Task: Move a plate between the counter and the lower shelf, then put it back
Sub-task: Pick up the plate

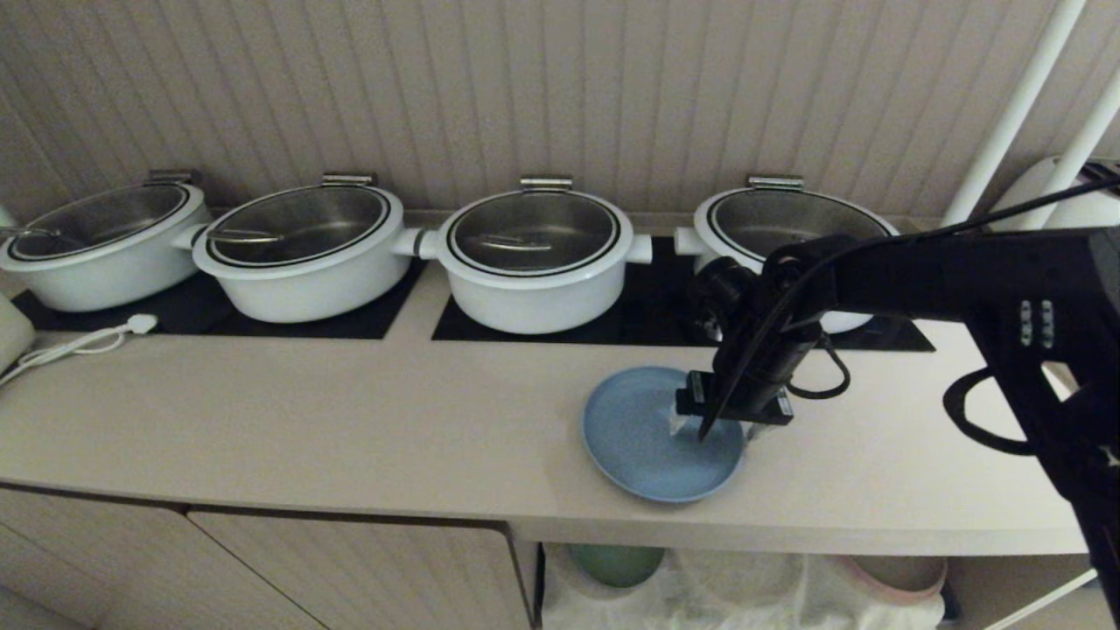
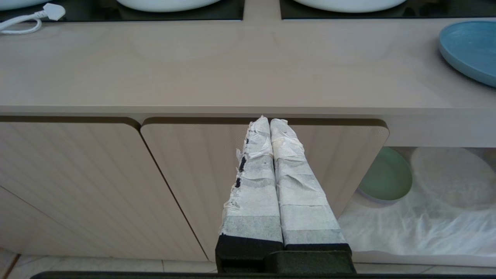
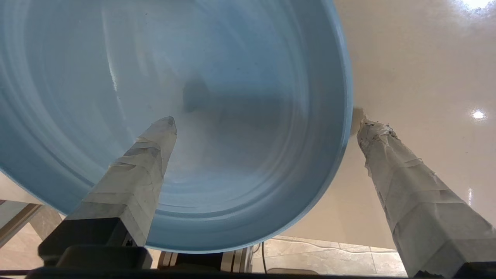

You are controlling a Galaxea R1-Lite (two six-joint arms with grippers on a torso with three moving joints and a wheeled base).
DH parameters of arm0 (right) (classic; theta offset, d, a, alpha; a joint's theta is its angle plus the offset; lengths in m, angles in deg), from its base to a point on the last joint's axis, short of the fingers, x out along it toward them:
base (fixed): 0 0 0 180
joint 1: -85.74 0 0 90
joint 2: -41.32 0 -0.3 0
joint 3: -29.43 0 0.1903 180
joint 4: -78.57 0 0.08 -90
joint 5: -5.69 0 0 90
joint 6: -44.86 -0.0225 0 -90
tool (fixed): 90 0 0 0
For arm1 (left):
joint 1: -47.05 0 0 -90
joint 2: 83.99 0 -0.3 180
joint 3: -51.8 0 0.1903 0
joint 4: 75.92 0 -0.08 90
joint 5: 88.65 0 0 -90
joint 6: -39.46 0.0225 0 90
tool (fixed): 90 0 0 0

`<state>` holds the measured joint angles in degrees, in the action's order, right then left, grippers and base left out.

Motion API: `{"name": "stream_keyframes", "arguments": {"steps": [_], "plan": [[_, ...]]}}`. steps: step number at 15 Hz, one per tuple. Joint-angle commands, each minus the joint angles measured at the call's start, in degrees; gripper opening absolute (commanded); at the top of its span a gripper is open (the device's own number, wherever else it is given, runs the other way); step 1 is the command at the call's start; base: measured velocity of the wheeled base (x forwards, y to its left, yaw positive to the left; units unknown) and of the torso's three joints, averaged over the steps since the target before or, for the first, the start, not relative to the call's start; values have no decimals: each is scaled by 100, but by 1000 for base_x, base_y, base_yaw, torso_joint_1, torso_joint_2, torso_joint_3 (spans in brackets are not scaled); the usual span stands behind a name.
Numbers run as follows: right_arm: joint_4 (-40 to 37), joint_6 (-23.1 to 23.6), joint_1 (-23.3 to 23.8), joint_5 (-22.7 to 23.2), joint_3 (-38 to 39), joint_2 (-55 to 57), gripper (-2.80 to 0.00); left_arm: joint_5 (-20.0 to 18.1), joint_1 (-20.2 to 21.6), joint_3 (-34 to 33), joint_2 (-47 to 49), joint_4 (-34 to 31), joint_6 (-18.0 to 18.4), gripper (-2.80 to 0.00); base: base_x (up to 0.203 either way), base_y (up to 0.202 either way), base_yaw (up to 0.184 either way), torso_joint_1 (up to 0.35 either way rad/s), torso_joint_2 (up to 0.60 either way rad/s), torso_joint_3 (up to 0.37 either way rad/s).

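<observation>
Plate (image 1: 647, 437) on counter (image 1: 350, 420); right tool (image 1: 726, 429) wide-open, straddling rim, seemingly not gripping.

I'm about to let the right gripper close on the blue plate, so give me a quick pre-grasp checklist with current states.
1. Right gripper open: ok.
2. Fingers straddle the plate rim, one over the plate, one outside above the counter: ok.
3. Plate lying flat on the counter, near its front edge: ok.
4. Fingers low enough to catch the rim: cannot tell.
5. Left gripper shut, parked in front of the cabinet door, away from the plate: ok.
</observation>
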<state>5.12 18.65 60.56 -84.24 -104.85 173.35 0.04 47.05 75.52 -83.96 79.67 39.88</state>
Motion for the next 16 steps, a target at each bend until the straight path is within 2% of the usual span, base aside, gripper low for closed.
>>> {"name": "stream_keyframes", "arguments": {"steps": [1, 6, 7, 16], "plan": [[-28, -16, -4, 2, 8, -1, 0, 0, 0, 0, -2, -1, 2, -280, 0, 0, 0, 0, 0, 0], [-2, -95, -4, 2, 17, -10, 0, 0, 0, 0, -2, -1, 2, -280, 0, 0, 0, 0, 0, 0], [7, -86, -4, 2, 17, -19, -280, 8, 0, 0, -2, -1, 2, -280, 0, 0, 0, 0, 0, 0], [-45, -86, -4, -7, 131, -63, -280, 0, 0, 0, -2, -1, 2, -280, 0, 0, 0, 0, 0, 0]]}}
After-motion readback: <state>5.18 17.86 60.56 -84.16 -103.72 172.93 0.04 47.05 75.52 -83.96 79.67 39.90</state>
